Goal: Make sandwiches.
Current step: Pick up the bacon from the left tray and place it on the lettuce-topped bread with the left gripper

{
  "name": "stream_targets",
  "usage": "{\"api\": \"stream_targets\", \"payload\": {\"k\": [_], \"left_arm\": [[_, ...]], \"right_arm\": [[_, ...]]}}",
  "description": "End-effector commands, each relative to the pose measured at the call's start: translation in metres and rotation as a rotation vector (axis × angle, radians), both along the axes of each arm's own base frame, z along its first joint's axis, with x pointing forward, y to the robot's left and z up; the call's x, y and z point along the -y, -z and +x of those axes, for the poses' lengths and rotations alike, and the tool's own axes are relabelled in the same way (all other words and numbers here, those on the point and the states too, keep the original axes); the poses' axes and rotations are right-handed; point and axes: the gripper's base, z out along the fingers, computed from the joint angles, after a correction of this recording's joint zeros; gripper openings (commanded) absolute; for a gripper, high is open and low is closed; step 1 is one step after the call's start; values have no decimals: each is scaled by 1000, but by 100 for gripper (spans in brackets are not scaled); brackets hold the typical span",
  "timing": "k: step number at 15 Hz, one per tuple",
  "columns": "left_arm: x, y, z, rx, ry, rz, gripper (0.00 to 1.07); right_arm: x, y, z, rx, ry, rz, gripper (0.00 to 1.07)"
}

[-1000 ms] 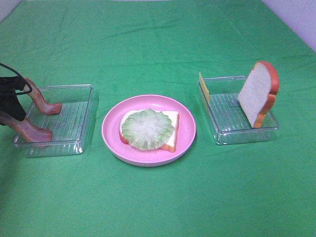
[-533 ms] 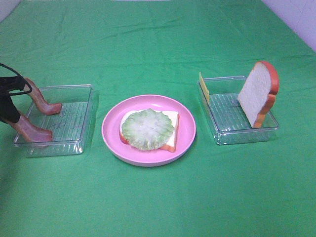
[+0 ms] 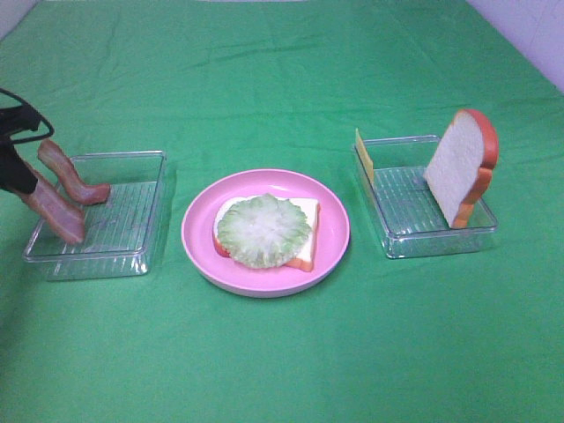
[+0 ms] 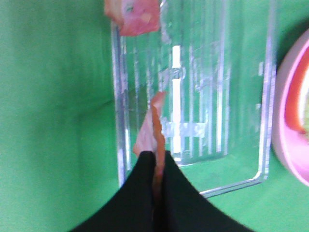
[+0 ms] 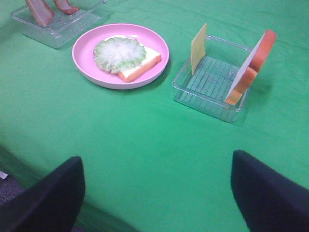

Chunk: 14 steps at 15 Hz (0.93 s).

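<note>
The left pincer [image 4: 155, 162] is pressed together on the upper end of 1 bacon strip [image 4: 153, 121], its 2 black fingers [image 4: 137, 193] clamping the strip edge-on. In the high view this pincer [image 3: 13, 167] sits at the far left edge, and the pinched bacon strip [image 3: 55, 211] slants down from it toward the floor of the left tray [image 3: 115, 264]. Whether its lower end touches the tray floor I cannot tell. The second bacon strip [image 3: 75, 174] stands just behind it in the same tray, its top leaning against the tray's left rim and its foot on the ribbed floor.

To the right of that tray, near but apart from it, lies the pink plate [image 3: 335, 233]. On it rests 1 flat bread slice [image 3: 308, 211] with the lettuce leaf [image 3: 263, 231] spread over most of it.

Further right stands the right tray [image 3: 405, 238]. The cheese square [image 3: 364, 157] is propped upright against its left wall, and the upright bread slice [image 3: 460, 167] leans on the right wall.

The right pincer [image 5: 157, 162] is spread wide with nothing between its fingers, hovering over bare green worktop [image 3: 282, 88], well apart from the plate and both trays.
</note>
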Motion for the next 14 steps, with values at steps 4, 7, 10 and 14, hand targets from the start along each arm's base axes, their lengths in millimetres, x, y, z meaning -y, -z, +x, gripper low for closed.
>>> {"api": "stream_targets", "payload": {"k": [4, 7, 10, 14], "left_arm": [[22, -48, -3, 160, -18, -255, 0], [55, -59, 3, 252, 27, -403, 0], [101, -66, 5, 376, 94, -441, 0], [165, -41, 4, 342, 140, -525, 0]], "right_arm": [[1, 0, -1, 18, 5, 7, 79], [1, 0, -1, 18, 5, 7, 79], [1, 0, -1, 18, 5, 7, 79], [1, 0, -1, 18, 5, 7, 79]]}}
